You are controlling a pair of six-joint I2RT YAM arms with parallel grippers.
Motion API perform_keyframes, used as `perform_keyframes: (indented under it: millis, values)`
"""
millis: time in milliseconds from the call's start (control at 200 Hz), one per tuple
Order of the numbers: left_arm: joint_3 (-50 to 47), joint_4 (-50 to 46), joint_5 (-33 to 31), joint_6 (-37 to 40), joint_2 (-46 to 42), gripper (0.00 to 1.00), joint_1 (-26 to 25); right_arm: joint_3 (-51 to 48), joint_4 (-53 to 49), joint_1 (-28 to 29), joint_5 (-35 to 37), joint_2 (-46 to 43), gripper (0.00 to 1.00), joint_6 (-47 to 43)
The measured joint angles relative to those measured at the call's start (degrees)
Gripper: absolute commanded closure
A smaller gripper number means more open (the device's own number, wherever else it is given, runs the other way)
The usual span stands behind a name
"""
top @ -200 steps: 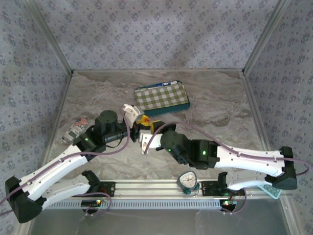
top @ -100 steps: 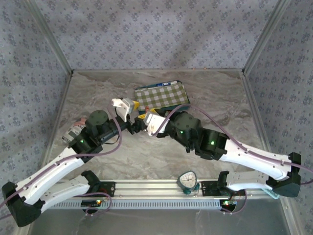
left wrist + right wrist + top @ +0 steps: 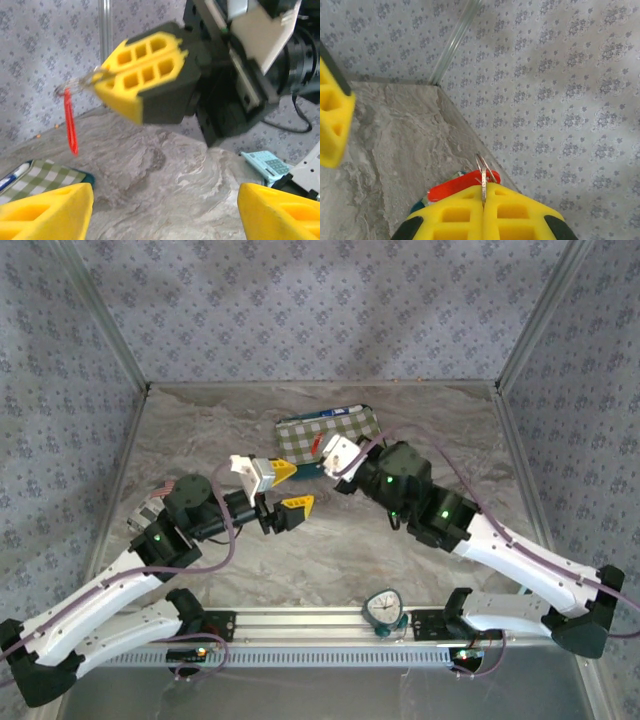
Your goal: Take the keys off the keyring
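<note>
Both arms reach forward and inward with wrists raised, the left gripper (image 3: 288, 488) holding its yellow fingers spread wide apart and facing the right gripper (image 3: 484, 195), whose yellow pads are pinched together on the keyring (image 3: 484, 174)

This looks like a robotics lab test cell rather than a home or shop. An aluminium rail (image 3: 300, 621) runs along the near edge of the table (image 3: 460, 450), and the left arm (image 3: 100, 590) and the right arm (image 3: 520, 555) are bolted to it side by side. Beyond the rail, the marble-patterned tabletop is boxed in on three sides by walls (image 3: 320, 310) in a blue-grey floral print, paper or cloth, hard to tell which. They meet at bare metal corner posts (image 3: 103, 315). Loose props add to the staged look: a small clock (image 3: 384, 608) against the rail, a checked pouch (image 3: 310, 433) far beyond it, and a calculator (image 3: 265, 162) on the tabletop.
</note>
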Motion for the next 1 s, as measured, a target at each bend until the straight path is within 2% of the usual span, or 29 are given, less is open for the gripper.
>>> perform_keyframes:
  millis: [95,200,265,405,475,625,815,999]
  values:
    - [2.7,-3.6,-0.7,0.0,0.1,0.2,2.2,0.1,-1.7,-5.0,-7.7,-1.3,1.0,4.3]
    - [6.2,-5.8,-1.2,-0.7,0.1,0.09,6.2,0.8,-3.7,-10.1,-16.4,-1.4,1.0,9.9]
    - [8.3,-6.8,-0.6,-2.5,0.4,0.08,9.5,1.2,-4.7,-12.7,-21.1,-1.1,1.0,13.5]
    - [14.0,-8.9,5.9,-8.2,4.8,0.07,18.3,3.3,-7.4,-17.5,-29.2,1.1,1.0,21.4]
    - [15.8,-8.8,9.8,-11.0,7.4,0.05,20.7,5.6,-8.9,-20.0,-32.8,3.1,1.0,25.2]
    - [16.4,-8.5,17.0,-15.8,13.1,0.05,21.3,7.9,-10.9,-22.8,-38.8,6.0,1.0,31.1]
    - [16.0,-6.5,23.4,-20.6,16.0,0.05,21.4,8.2,-11.6,-22.7,-45.5,7.6,1.0,35.8]
    - [16.2,-3.7,27.9,-23.8,17.5,0.05,21.4,9.9,-11.9,-22.0,-48.7,9.1,1.0,38.1]
